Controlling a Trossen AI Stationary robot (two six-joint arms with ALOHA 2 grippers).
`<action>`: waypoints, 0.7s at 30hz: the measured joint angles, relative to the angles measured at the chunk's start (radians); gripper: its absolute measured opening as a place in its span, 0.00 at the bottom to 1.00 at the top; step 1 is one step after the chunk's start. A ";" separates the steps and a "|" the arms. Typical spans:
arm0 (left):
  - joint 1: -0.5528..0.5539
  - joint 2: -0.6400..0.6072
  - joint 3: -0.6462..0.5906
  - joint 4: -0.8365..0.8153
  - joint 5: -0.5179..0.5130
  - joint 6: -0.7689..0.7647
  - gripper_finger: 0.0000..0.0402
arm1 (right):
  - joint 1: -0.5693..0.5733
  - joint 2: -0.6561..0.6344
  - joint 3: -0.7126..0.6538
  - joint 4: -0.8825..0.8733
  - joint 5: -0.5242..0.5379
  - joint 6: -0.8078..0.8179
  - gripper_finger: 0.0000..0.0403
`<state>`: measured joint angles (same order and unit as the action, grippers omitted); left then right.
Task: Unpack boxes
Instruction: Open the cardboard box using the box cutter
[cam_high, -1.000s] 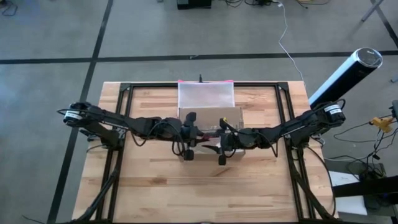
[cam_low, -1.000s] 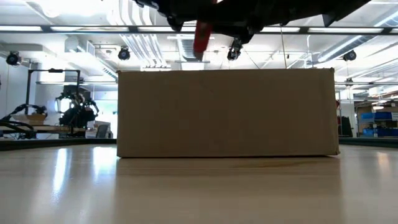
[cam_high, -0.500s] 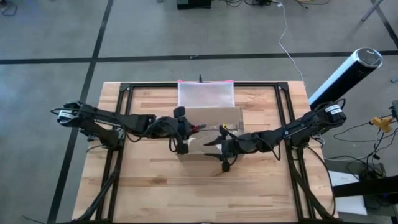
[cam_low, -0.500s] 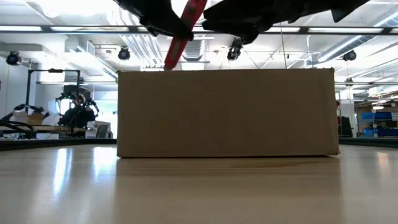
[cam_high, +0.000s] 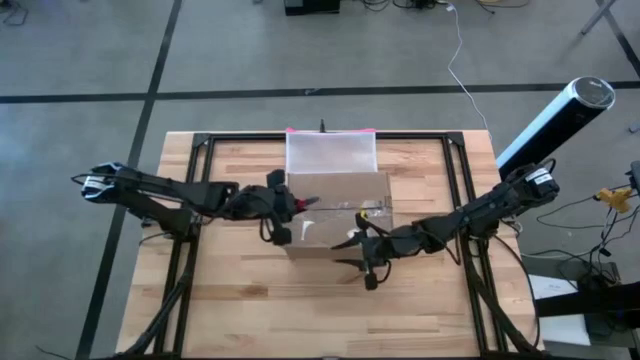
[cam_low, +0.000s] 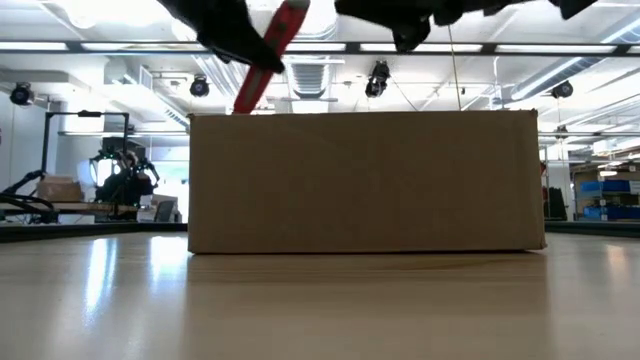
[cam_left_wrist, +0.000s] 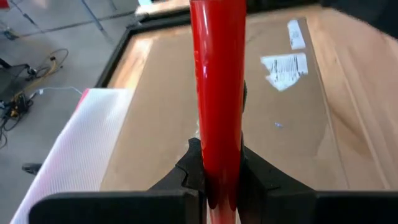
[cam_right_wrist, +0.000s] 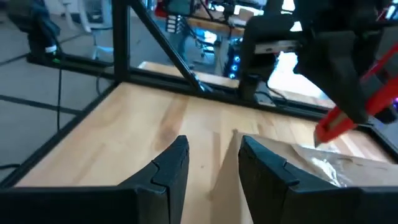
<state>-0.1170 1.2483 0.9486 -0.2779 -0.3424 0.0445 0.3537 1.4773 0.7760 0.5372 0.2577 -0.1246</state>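
Since a second ago both arms have pulled back from over the middle of the cardboard box (cam_high: 338, 213): the left gripper (cam_high: 281, 208) has slid out to the box's left edge, and the right gripper (cam_high: 364, 254) has come off the top toward the box's near right side. The red tool (cam_left_wrist: 217, 93) has gone with the left arm; in the low view it now leans above the box's left top corner.

The left gripper is clamped on the red tool, fingers tight on its shaft in the left wrist view. The tool looks like a cutter, but the tip is not clear. The right gripper's fingers (cam_right_wrist: 171, 163) stand slightly apart with nothing between them, hovering by the box's edge.

The box sits mid-table, closed, touching the pink-edged translucent pouch (cam_high: 331, 153) on its far side. Clear tape runs along the top seam, with white labels (cam_left_wrist: 285, 63) near it.

Handling, my read: corrugated, stiff walls, square and undented in the low view. Weight unknown with the contents sealed. It will probably skate on the smooth wooden table (cam_high: 240, 300) if pushed sideways, so brace it. The tape is slick; the top panel will flex at the centre seam and is firmer near the edges. Best hold is pressing down on a flap near a corner, or pinching a flap edge once the seam is slit. Keep off the labels.
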 joint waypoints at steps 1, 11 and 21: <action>-0.001 -0.024 -0.023 0.008 0.000 -0.012 0.09 | 0.003 0.000 -0.001 -0.003 0.016 -0.001 0.27; -0.004 -0.261 -0.356 0.351 0.028 -0.061 0.09 | 0.008 -0.016 -0.117 0.074 0.057 0.070 0.28; -0.004 -0.331 -0.447 0.449 0.029 -0.083 0.09 | 0.018 -0.077 -0.222 0.268 0.060 0.062 0.31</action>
<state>-0.1207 0.9175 0.5021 0.1712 -0.3135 -0.0387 0.3716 1.4003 0.5540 0.8055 0.3172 -0.0622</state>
